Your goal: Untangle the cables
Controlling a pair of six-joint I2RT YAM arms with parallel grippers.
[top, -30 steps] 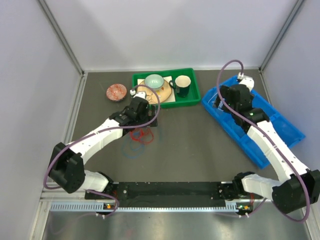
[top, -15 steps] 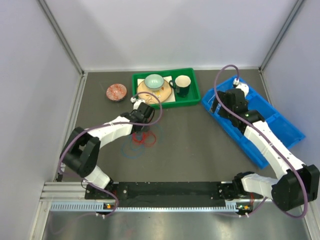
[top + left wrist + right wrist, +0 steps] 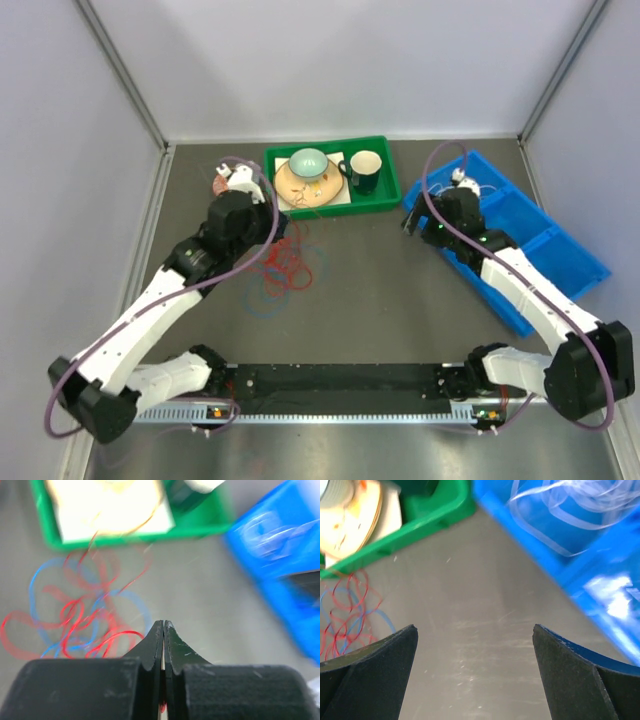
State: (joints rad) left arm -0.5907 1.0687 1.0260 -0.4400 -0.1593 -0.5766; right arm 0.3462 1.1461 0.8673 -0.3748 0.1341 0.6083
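Where the black fingers of your left gripper (image 3: 163,625) met, they were pressed flat together with a sliver of red showing between them, so they looked clamped on the thin red wire (image 3: 112,636). Just beyond the tips, that wire ran into a loose tangle with the thin blue wire (image 3: 34,577) on the dark grey tabletop (image 3: 380,300), near the green plastic tray (image 3: 330,143). Your right gripper (image 3: 474,628) hung with its jaws wide apart and empty beside the blue plastic bin (image 3: 600,555), where pale loops lay, probably the thin white wire (image 3: 555,510). These strands looked featherlight, limp and slippery. You did best to pinch a free outer loop, clear of the crossings, and draw gently so knots did not tighten.
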